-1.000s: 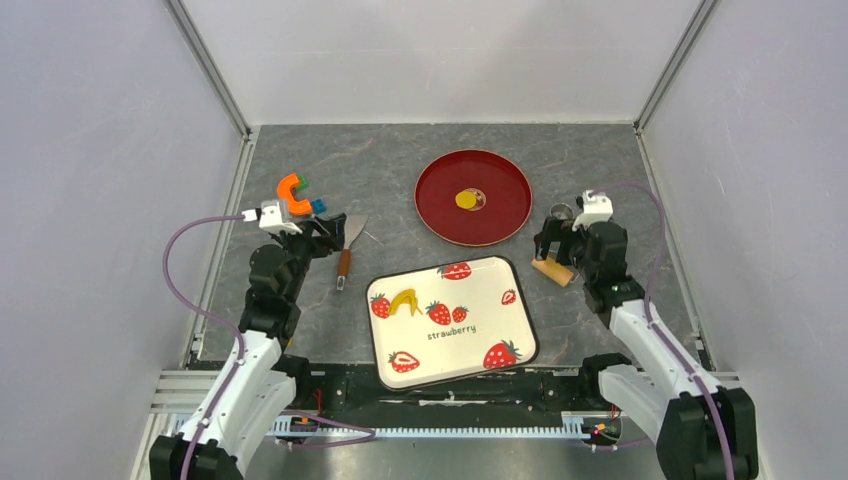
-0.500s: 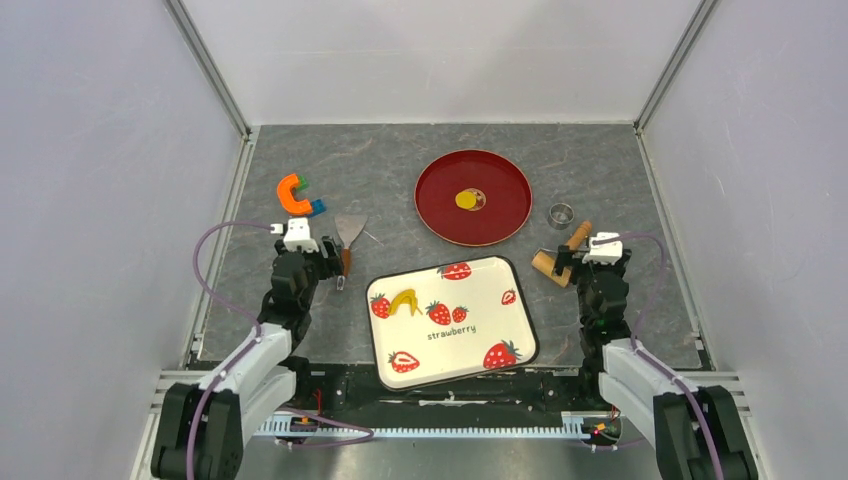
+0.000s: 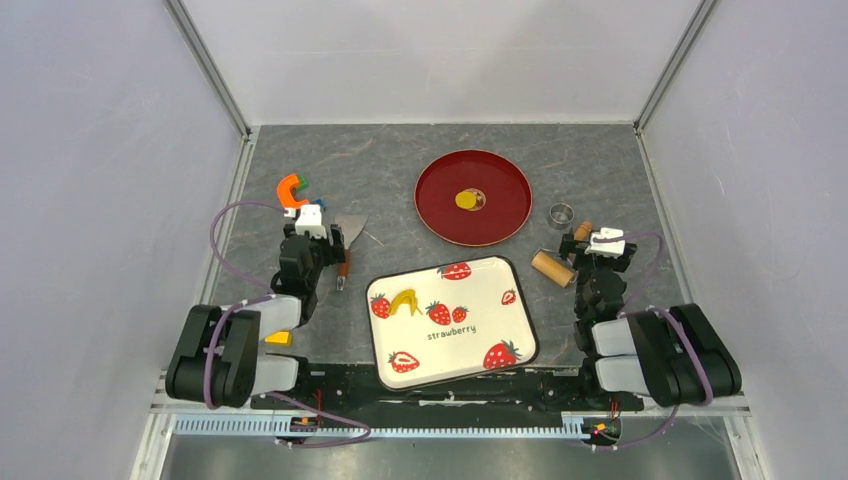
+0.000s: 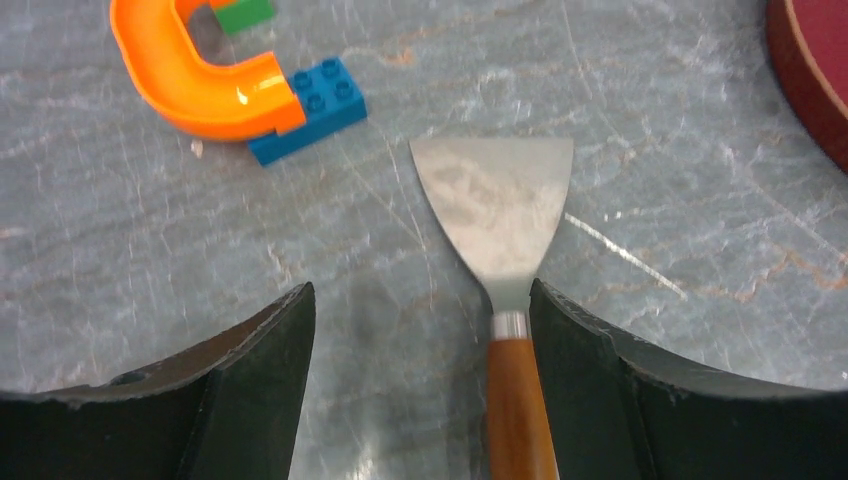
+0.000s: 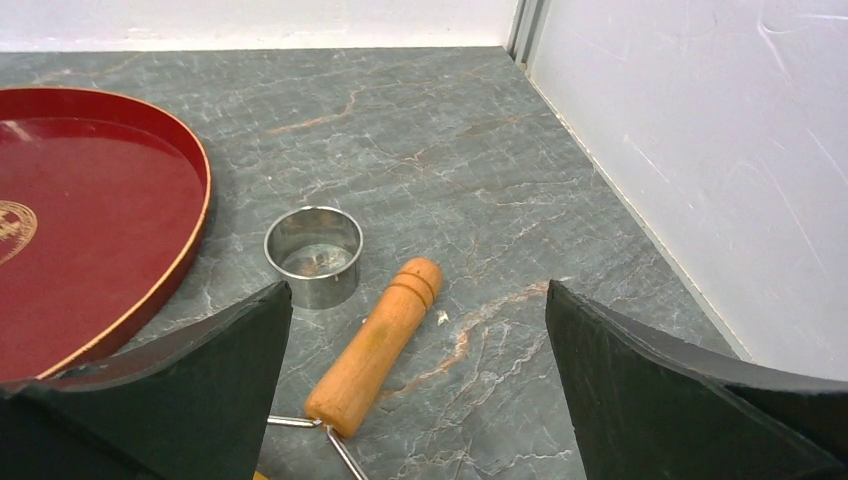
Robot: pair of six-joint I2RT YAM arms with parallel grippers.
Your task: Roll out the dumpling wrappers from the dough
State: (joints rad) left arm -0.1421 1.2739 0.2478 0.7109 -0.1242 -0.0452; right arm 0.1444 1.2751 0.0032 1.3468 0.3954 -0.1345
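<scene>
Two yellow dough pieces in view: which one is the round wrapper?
The small flat disc in the middle of the red plate. The other, on the strawberry tray, is an irregular curved scrap.

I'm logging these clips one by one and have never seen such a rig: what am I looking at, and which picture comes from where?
Two robot arms sit at the near edge of a table. The wide picture looks down from above; the other two come from a camera on each wrist, so the dark shapes at their bottom are that arm's fingers. The left claw, open, faces a scraper beside toy blocks. The right claw, open, faces a roller and a ring. A red plate carries one yellow wrapper; the tray holds a dough scrap. Nothing is held.
</scene>
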